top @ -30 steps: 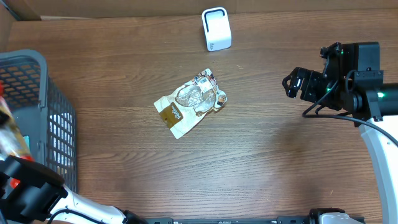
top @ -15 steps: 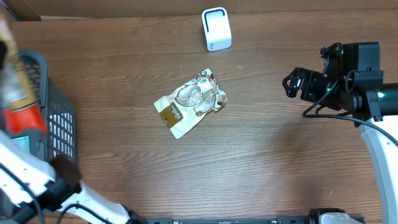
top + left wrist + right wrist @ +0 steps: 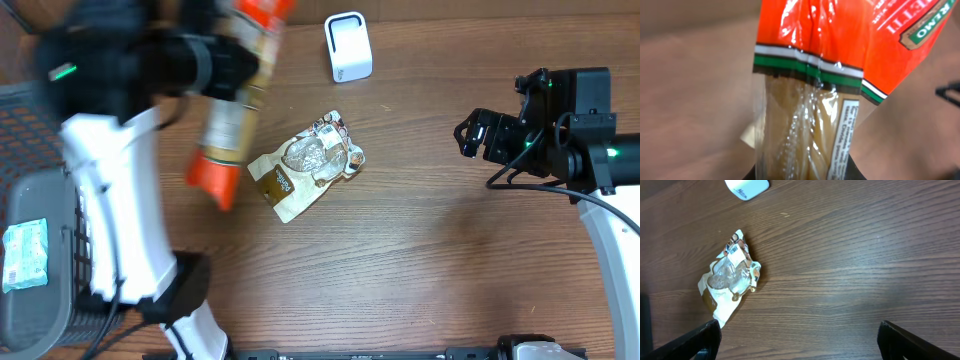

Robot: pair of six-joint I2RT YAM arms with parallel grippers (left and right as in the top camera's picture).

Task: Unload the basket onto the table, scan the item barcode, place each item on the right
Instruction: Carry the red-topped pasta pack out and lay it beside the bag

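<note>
Grasping pasta pack point(image 3: 228, 120) in left gripper point(image 3: 235, 68), basket point(image 3: 35, 195) with teal packet point(image 3: 24, 256) well behind those jaws; right gripper point(image 3: 468, 135) released, pouch point(image 3: 305, 166) well ahead.

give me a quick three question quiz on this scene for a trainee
1. True or false: the right gripper is open and empty.
2. What lies in the basket: A a teal packet, B the white scanner, C the snack pouch?
3. Fill in: the pasta packet is held by the ____ gripper.
Key: 1 true; 2 A; 3 left gripper.
</note>
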